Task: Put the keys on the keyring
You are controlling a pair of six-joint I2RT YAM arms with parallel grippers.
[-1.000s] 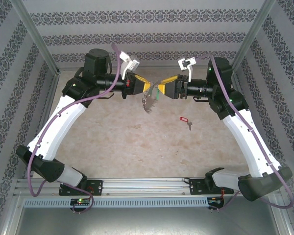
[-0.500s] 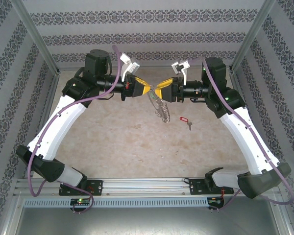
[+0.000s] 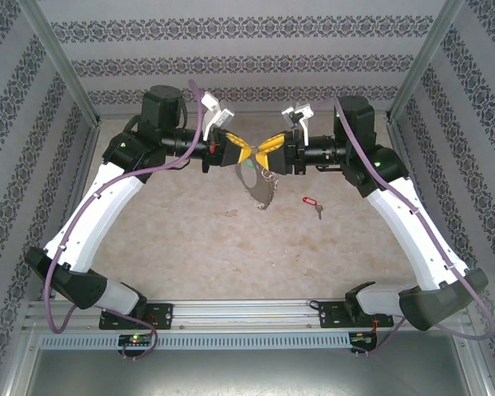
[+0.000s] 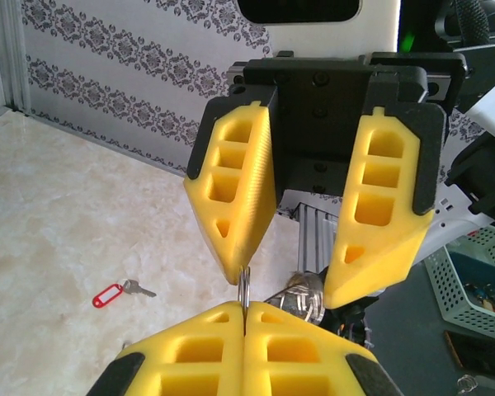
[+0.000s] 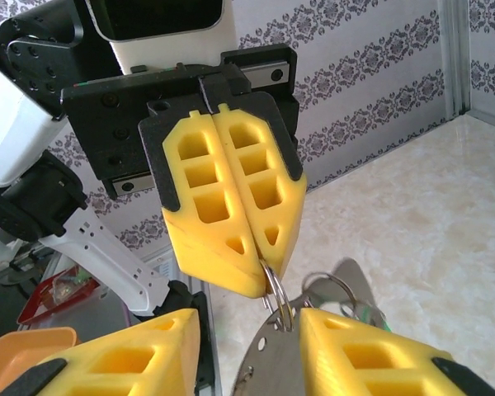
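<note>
The keyring (image 3: 262, 188), a grey plate fringed with small silvery rings, hangs in the air at the back centre. My left gripper (image 3: 242, 153) is shut on one of its small split rings (image 4: 245, 285). My right gripper (image 3: 267, 154) faces it tip to tip and is open, its fingers (image 4: 234, 198) either side of that ring. In the right wrist view the ring (image 5: 274, 290) rests against my right gripper's (image 5: 249, 322) right-hand finger, with the keyring's plate (image 5: 285, 371) below. The keys (image 3: 311, 202), a silver key with a red tag (image 4: 108, 294), lie on the table right of the keyring.
Patterned walls and metal frame posts (image 3: 62, 66) close in the marble tabletop (image 3: 198, 239). A metal rail (image 3: 231, 312) runs along the near edge between the arm bases. A green mesh basket (image 4: 478, 272) stands beyond the table.
My right gripper has slid left to meet the left gripper's tips, and its jaws have narrowed. The hanging keyring has swung beneath them. The keys have not moved.
</note>
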